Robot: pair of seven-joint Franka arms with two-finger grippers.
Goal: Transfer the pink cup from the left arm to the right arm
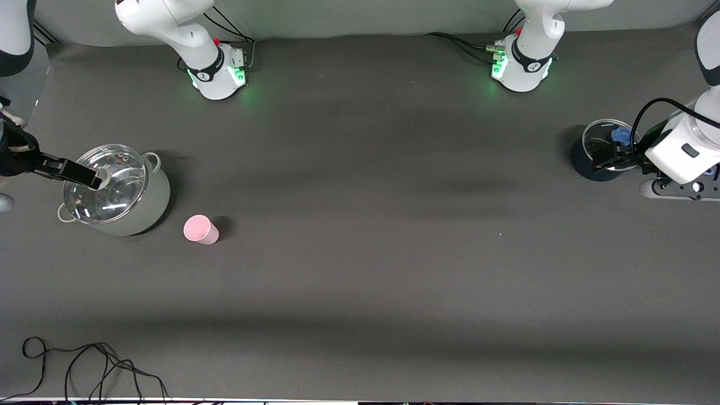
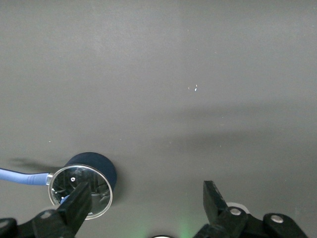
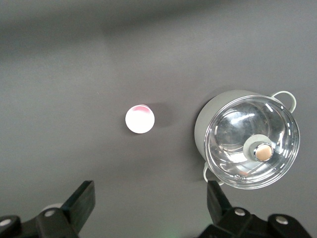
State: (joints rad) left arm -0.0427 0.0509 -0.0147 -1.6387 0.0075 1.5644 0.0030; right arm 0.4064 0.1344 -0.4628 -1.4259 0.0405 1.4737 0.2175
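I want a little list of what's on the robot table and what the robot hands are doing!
pink cup: upright on the table, beside the pale pot, held by nothing
pale pot: glass lid on, at the right arm's end
dark pot: at the left arm's end
right gripper: open, over the pale pot
left gripper: open, over the dark pot

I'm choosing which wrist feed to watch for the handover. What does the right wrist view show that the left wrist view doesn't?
Only the right wrist view shows the pink cup, standing upright on the table, and beside it the pale pot with its glass lid. Only the left wrist view shows the dark blue pot with a blue handle. Both show the dark table and their own open gripper, right gripper and left gripper, holding nothing.
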